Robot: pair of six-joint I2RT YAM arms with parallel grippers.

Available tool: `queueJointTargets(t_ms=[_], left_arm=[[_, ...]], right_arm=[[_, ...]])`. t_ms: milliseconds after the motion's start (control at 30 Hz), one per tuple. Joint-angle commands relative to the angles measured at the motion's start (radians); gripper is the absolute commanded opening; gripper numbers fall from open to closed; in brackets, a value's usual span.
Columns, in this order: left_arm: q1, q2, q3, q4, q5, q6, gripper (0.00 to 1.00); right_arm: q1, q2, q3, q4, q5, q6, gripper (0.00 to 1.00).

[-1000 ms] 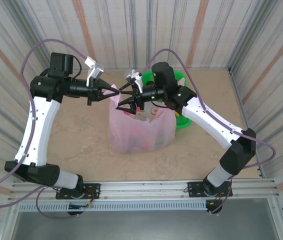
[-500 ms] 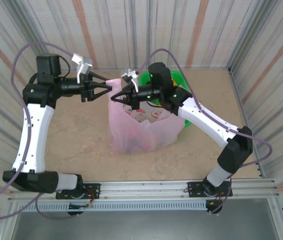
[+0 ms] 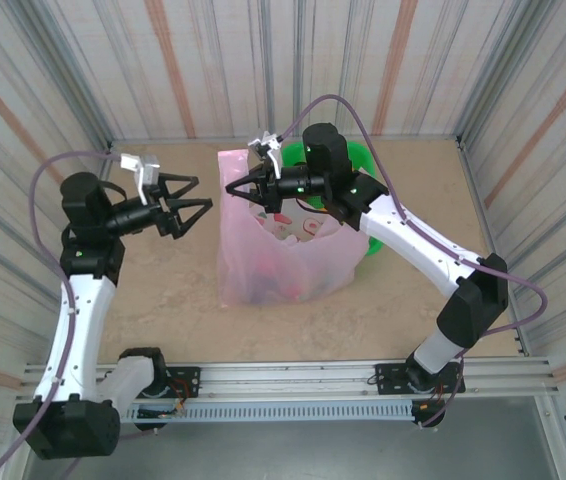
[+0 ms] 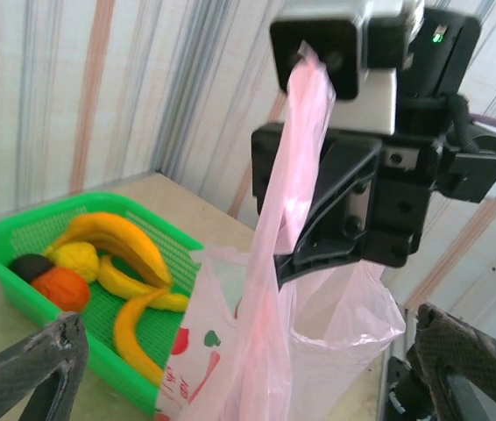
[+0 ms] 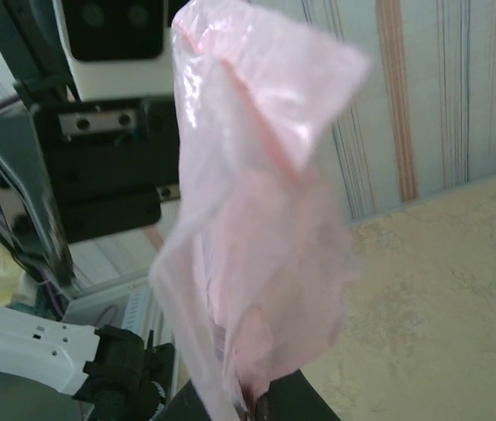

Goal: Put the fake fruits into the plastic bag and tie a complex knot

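The pink plastic bag (image 3: 283,255) stands in the middle of the table, and reddish shapes show through its lower part. My right gripper (image 3: 236,189) is shut on one bag handle (image 5: 257,219) and holds it stretched upward. The pinch sits at the bottom of the right wrist view (image 5: 261,410). My left gripper (image 3: 191,212) is open, left of the bag and apart from it. In the left wrist view its fingers (image 4: 38,368) frame the bag (image 4: 230,351) and the taut handle (image 4: 305,149). Fake fruits lie in the green basket: bananas (image 4: 116,246), an orange one (image 4: 60,288), a dark one (image 4: 29,266).
The green mesh basket (image 3: 363,160) sits behind and right of the bag, partly under my right arm. Corrugated walls close in the table on three sides. Bare tabletop (image 3: 163,290) lies left of and in front of the bag.
My left gripper opened, let go of the bag handle and drew back to the left. My right gripper shut on the handle and now holds it up.
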Motion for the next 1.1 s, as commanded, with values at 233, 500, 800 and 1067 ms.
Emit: queueJointTargets(t_ms=[233, 500, 800, 1067], left_arm=[[-0.163, 0.065, -0.084, 0.172, -0.090, -0.034, 0.89], [-0.198, 0.081, -0.109, 0.173, -0.097, -0.014, 0.22], [-0.197, 0.077, -0.112, 0.181, -0.089, -0.017, 0.00], [-0.198, 0.080, -0.106, 0.173, -0.092, -0.006, 0.00]], right_arm=[[0.003, -0.047, -0.007, 0.061, 0.005, 0.048, 0.09], [-0.005, -0.052, 0.007, 0.111, -0.014, 0.101, 0.17], [-0.014, -0.011, 0.082, 0.144, -0.021, 0.133, 0.27], [-0.019, 0.009, 0.148, 0.138, -0.041, 0.135, 0.00]])
